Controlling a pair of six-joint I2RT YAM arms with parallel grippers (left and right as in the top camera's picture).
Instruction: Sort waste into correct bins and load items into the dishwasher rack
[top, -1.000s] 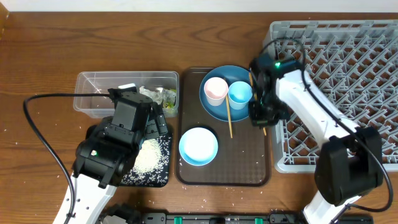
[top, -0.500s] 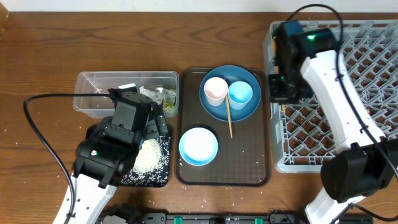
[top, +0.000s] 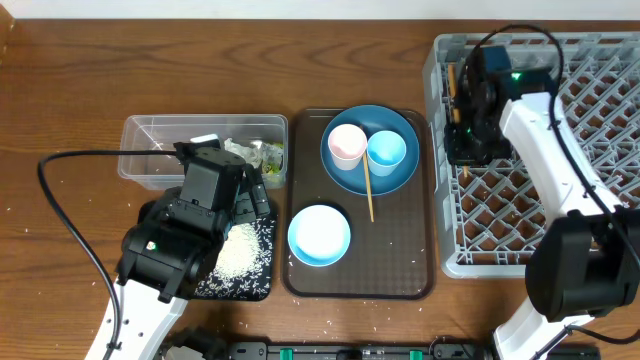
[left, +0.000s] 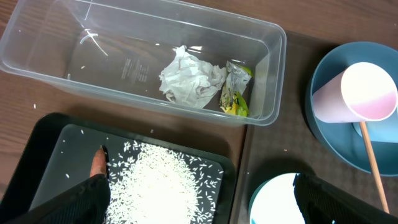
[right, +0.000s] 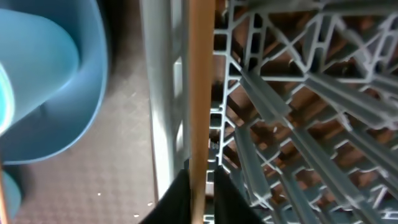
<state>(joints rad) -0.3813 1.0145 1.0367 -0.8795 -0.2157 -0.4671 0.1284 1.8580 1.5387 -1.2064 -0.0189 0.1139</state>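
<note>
Right hand (right: 200, 198) releasing 1 chopstick (right: 201, 74) over dishwasher rack (top: 600, 70) at table's (top: 200, 50) right edge: light, stiff, slick, probably pivots, so a mid-length grip looks safer.

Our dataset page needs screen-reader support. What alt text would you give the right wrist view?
The right gripper releases a wooden chopstick that runs straight up the frame along the rim of the grey dishwasher rack, whose lattice fills the right side. At left, the blue plate sits on the brown tray.
</note>
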